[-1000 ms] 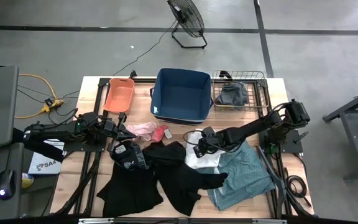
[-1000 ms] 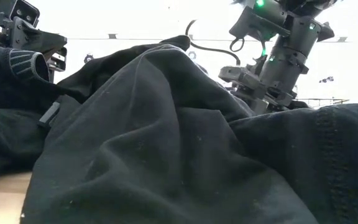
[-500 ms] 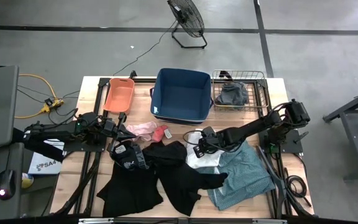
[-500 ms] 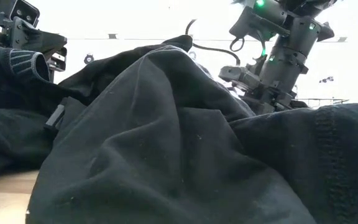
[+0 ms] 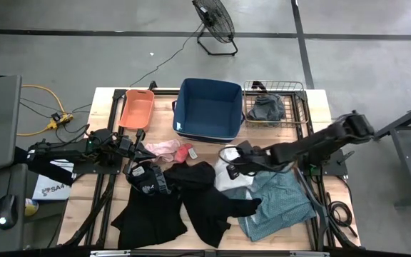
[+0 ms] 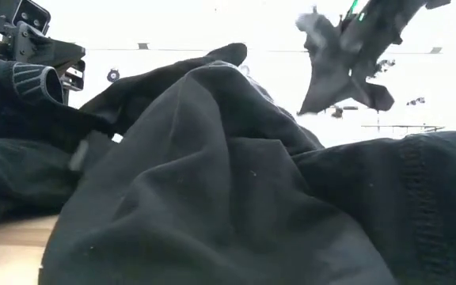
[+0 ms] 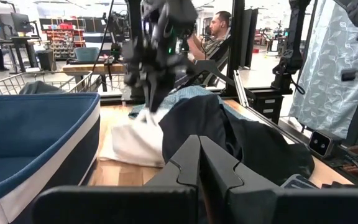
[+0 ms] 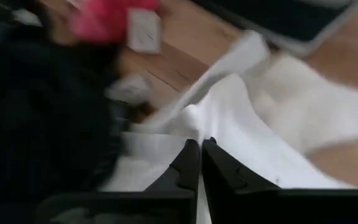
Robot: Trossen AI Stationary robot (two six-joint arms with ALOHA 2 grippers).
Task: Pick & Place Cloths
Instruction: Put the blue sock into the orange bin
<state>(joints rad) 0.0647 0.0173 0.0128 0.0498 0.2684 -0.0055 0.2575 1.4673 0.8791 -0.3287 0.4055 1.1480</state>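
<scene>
The white cloth (image 5: 228, 176) lies on the desk (image 5: 320, 114) near its middle, in front of the navy bin (image 5: 207, 108), and its upper edge is pulled up a little by the right pincer (image 5: 234, 162), which is clenched on this cloth; in the right wrist view the two dark fingers (image 8: 194, 167) stand together with the white fabric (image 8: 253, 124) pinched between them. In the left wrist view the same cloth (image 7: 132, 140) hangs from that pincer (image 7: 149, 102) and rests on the wood below. Just beside it, toward the right arm, lies the teal-grey shirt (image 5: 280, 202), partly under the white one. On the other side lie the large black cloths (image 5: 191, 200), which fill almost the whole low view (image 6: 212, 182). A small pink cloth (image 5: 164, 148) and a small red piece (image 5: 185, 153) lie between the black cloths and the navy bin. One grey cloth (image 5: 266, 108) is inside the wire basket (image 5: 300, 100) (at the far right corner of the desk), and the orange bin (image 5: 136, 108) stands to the left of the navy one. The left pincer (image 5: 138, 148) stays high above the desk near the pink cloth, clenched on nothing, as its fingers (image 7: 197, 163) touch each other in the left wrist view. A person (image 7: 213, 34) sits in the room behind the desk.
</scene>
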